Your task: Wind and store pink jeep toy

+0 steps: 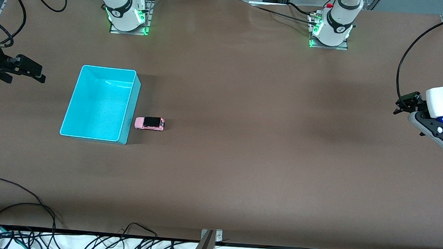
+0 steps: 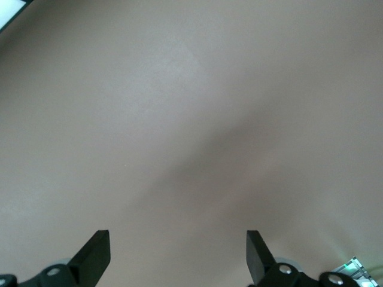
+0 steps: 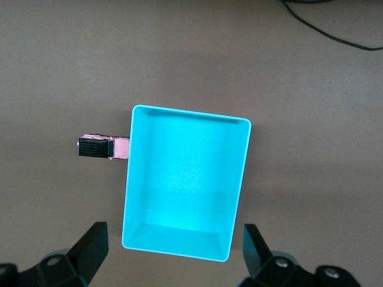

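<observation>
- While both arms wait at the ends of the brown table [image 1: 242,159], the tiny light pink jeep toy with a black roof and small dark wheels [image 1: 150,123] stands on its wheels on the tabletop, outside and just beside the long wall of the open rectangular turquoise plastic bin [image 1: 129,108], on the side toward the left arm's end of the table.
- From the right wrist view, the jeep toy [image 3: 102,147] pokes out from beside the bin's rim [image 3: 239,179]; whether the two touch is not clear.
- Nothing lies inside the bin.
- Up in the air over the table's edge at the right arm's end, the right gripper [image 1: 38,75] carries nothing; its black fingers [image 3: 90,248] are spread wide, framing the bin below.
- Over bare table at the left arm's end hangs the left gripper [image 1: 400,107], its fingers [image 2: 93,254] likewise spread wide apart with nothing between them.
- Loose black cables [image 1: 20,205] trail along the table edge nearest the front camera.
</observation>
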### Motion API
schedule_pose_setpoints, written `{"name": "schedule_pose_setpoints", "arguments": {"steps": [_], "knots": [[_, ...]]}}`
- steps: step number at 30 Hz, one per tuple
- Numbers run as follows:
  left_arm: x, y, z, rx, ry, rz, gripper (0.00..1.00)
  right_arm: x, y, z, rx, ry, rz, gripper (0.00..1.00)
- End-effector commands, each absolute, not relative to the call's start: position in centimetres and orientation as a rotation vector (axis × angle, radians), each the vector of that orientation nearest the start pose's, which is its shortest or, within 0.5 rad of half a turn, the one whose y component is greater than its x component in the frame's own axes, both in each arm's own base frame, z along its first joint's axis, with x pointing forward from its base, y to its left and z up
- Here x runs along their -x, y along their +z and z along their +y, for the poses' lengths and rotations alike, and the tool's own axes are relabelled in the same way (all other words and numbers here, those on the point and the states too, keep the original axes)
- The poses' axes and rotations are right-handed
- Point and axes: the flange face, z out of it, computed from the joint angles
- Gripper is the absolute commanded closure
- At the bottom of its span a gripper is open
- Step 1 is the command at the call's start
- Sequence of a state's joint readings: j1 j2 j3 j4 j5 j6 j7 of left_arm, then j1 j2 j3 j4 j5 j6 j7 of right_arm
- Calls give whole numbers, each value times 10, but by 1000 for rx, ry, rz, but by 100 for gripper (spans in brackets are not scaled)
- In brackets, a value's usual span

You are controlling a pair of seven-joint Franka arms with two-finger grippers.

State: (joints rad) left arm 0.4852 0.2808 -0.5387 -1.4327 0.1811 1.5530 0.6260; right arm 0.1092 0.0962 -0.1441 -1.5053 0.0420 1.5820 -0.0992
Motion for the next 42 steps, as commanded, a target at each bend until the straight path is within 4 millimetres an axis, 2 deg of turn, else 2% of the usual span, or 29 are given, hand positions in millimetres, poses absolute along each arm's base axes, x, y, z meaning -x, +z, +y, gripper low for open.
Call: {"name": "schedule_pose_setpoints", "arguments": {"steps": [1,5,9,14,17,19,20,21,27,31,36,39,42], "knots": [[-616,555,13,3016,216,886,0,-581,605,-10,3113,65,-120,0],[-611,560,-14,3046,228,752,0,-579,598,2,3108,108,-151,0],[-606,561,-35,3069,258,620,0,-582,591,37,3110,122,-246,0],[-602,560,-41,3078,298,543,0,-588,578,63,3121,140,-341,0],[-600,563,-47,3077,292,537,0,-594,565,78,3104,148,-475,0],[-593,573,-47,3061,267,523,0,-599,557,87,3082,145,-603,0],[-589,576,-58,3044,260,542,0,-602,552,91,3066,143,-676,0],[-589,574,-60,3038,268,545,0,-604,549,93,3050,140,-741,0],[-588,575,-37,3075,262,420,0,-616,517,111,2916,164,-1107,0],[-585,577,-25,3148,261,338,0,-622,486,123,2781,218,-1307,0],[-563,578,-27,3194,107,303,0,-626,443,138,2587,207,-1580,0],[-551,576,-27,3187,44,289,0,-624,419,136,2520,202,-1675,0],[-548,578,-28,3175,35,292,0,-620,400,138,2461,197,-1754,0]]}}
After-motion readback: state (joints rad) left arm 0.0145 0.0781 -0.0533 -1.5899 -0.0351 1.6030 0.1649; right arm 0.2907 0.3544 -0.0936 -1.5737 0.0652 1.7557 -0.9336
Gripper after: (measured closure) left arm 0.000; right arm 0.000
